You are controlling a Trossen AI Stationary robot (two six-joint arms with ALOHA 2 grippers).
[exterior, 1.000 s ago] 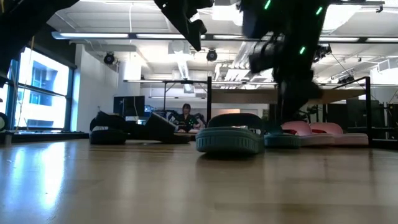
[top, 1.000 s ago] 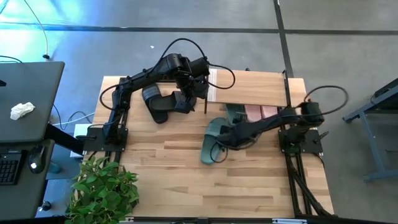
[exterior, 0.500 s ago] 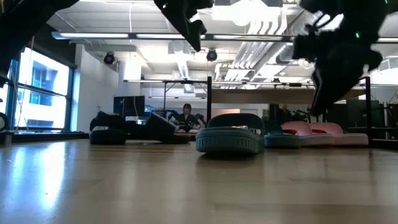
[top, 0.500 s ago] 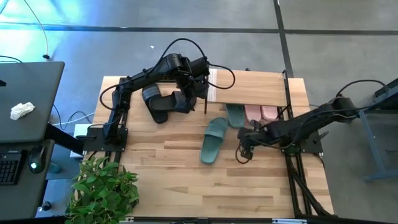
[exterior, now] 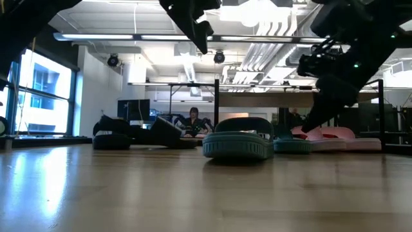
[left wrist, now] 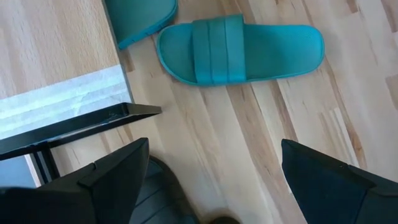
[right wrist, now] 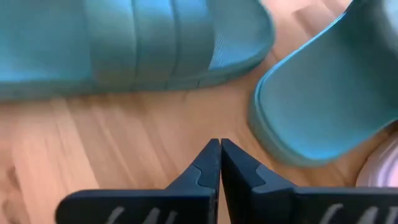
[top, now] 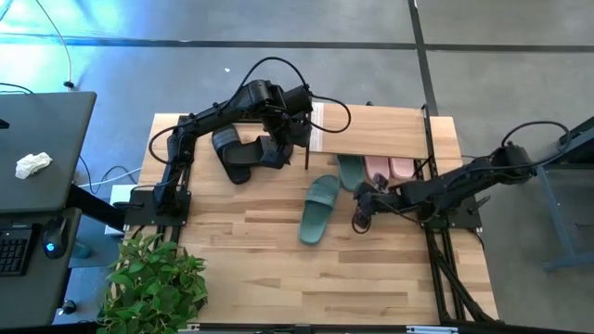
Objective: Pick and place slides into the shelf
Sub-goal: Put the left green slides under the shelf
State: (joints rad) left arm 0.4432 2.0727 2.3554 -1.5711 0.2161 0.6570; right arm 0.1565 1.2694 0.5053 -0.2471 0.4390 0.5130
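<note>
- On the left side of the table I see my left gripper, and its fingers are wide apart with nothing in them
- It hangs high above the two black slides, which lie beside the left end of the shelf
- The shelf stands at the far edge of the table, with its light plank top and thin black legs
- One teal slide lies flat on the table in front of the shelf, not put away yet
- The other teal slide is tucked under the shelf's front edge, with its heel sticking out
- The two pink slides sit under the shelf just to the right of it
- My right gripper is low over the table, just beside the loose teal slide, with its fingers pressed together and holding nothing
- I think the next job is the loose teal slide
- To do it well I should spread the fingers first, then come down over the wide strap, one finger on each side
- I should lift it clear of the table, so it does not bump the teal one already under the shelf
</note>
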